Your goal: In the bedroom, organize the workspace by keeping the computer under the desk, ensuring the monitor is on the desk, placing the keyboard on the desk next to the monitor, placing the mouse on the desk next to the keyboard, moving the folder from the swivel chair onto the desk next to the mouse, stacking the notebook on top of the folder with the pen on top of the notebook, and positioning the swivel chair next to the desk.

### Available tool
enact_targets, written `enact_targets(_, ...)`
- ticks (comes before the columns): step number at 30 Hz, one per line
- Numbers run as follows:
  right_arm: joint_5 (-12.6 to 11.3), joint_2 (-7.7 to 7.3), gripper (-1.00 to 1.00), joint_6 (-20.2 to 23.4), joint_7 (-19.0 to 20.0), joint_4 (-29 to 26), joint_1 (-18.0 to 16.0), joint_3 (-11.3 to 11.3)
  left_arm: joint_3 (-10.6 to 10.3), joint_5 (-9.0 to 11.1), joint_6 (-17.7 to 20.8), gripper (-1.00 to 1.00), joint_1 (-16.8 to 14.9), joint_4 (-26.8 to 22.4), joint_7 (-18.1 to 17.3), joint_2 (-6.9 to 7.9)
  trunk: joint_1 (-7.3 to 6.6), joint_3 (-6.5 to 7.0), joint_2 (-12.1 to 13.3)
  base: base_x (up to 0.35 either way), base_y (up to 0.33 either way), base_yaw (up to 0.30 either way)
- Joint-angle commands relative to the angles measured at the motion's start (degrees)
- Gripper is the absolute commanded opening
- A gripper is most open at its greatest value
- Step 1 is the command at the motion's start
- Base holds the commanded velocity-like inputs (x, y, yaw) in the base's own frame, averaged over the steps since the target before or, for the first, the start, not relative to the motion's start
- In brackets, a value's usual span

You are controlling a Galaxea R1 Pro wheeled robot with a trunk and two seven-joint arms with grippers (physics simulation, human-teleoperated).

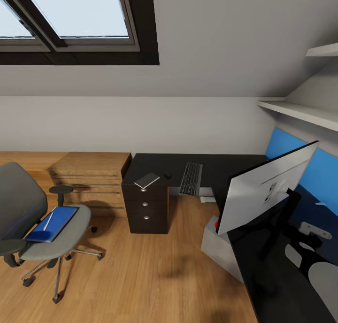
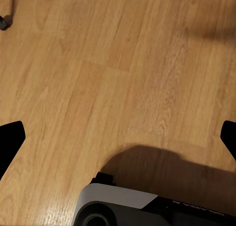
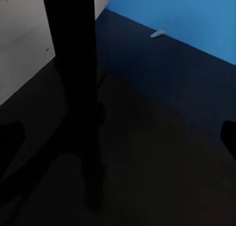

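Bedroom, sloped ceiling, skylight [image 1: 75, 13] at 11 o'clock, wood floor [image 1: 155, 276]. L-shaped black bench [image 1: 220, 165] from centre to 4 o'clock. Monitor [image 1: 263, 191] stands on it at 3 o'clock, silver back showing. Keyboard [image 1: 191, 178] at centre, overhanging the front edge; mouse [image 1: 167, 176] just beside it at its 9 o'clock; notebook [image 1: 147, 180] further that way. Computer [image 1: 220, 248] on floor under the bench. Swivel chair [image 1: 33, 219] at 8 o'clock, well apart, with folder [image 1: 54, 223] and pen [image 1: 48, 221] on its seat. Left pincer [image 2: 118, 137] spread wide above floor; right pincer [image 3: 118, 137] spread wide above the benchtop by the monitor stand.
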Motion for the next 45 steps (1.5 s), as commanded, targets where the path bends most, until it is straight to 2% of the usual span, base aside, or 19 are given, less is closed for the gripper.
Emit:
enact_targets(1,0.1,0.02,1.00,-0.2,0.1,0.0,-0.1,-0.3,-0.5,0.5,-0.3,1.00,-0.1,0.0,0.4,0.06,0.03,-0.13,-0.1,0.000,0.000,0.000)
enact_targets(27,0.4,0.17,1.00,-0.4,0.1,0.0,-0.1,-0.4,-0.4,0.6,-0.2,1.00,-0.1,0.0,0.4,0.06,0.03,-0.13,-0.1,0.000,0.000,0.000)
enact_targets(36,0.7,0.66,1.00,-0.5,0.1,0.2,-0.1,0.6,-0.4,0.5,-0.2,1.00,-0.1,0.0,0.4,0.10,0.03,-0.09,-0.1,0.000,0.000,-0.017)
enact_targets(45,2.6,2.24,1.00,-0.8,0.5,0.3,-0.1,1.5,-0.3,0.5,-0.2,1.00,-0.1,0.0,0.3,0.14,0.03,-0.09,-0.1,0.017,0.000,-0.003)
